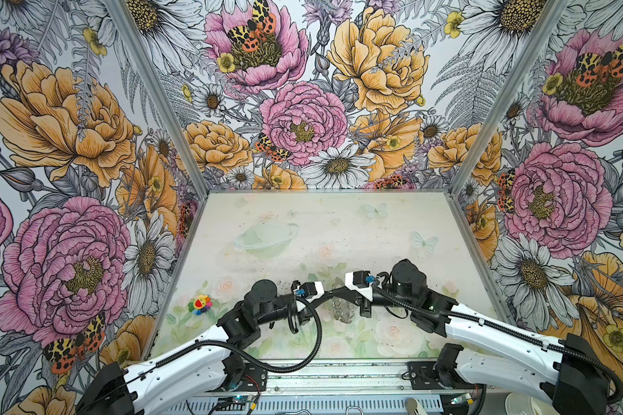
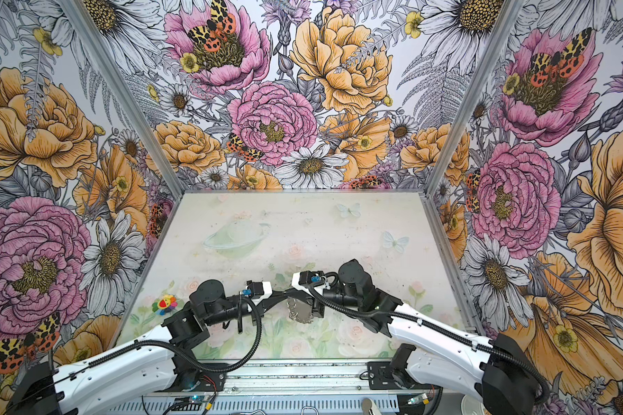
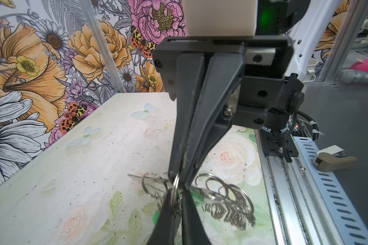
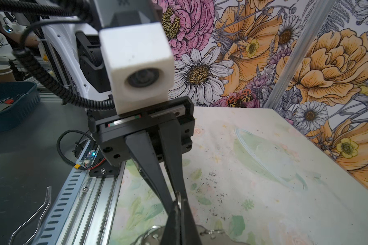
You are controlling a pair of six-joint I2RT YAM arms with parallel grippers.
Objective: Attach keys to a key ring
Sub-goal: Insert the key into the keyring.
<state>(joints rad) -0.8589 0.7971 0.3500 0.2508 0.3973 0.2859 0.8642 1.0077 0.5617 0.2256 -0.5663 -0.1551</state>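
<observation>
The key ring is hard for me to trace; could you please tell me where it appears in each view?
In a top view: key ring, lower middle, just right of centre.
In a top view: key ring, lower middle, just left of centre.
Left wrist: rings fan from the right end effector toward the aluminium rail.
Right wrist: slivers by the left end effector, mostly cropped.
Shared landmark: that aluminium rail.
</observation>
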